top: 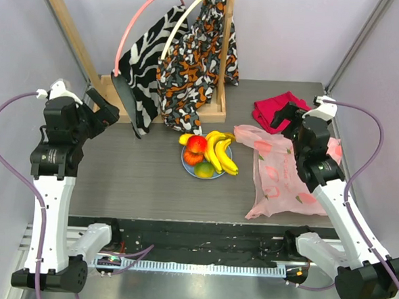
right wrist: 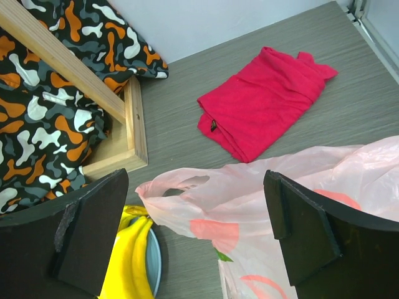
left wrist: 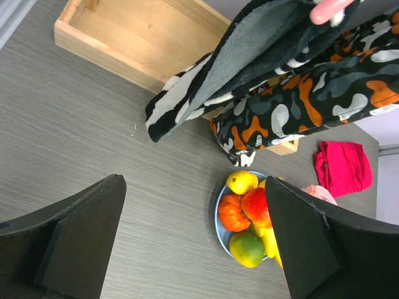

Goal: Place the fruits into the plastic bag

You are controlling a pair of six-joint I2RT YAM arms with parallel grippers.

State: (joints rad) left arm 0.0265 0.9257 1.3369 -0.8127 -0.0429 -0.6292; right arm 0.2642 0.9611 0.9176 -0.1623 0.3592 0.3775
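The left claw hangs released over bare table, fingers spread wide and holding nothing. The right claw is also spread and empty, and hangs above the plastic bag. In its wrist view the bag's looped handle lies between the fingers.

The bag lies flat and crumpled on the table's right side, its handle end just beside the bananas. All the fruits sit on the blue plate mid-table, outside the bag:
- the green-yellow fruit nearest
- then the orange
- then the apple
- the bananas along the right

Beyond the bag lies a folded red cloth. Farthest stands a wooden rack with an orange-and-black garment hanging from it.
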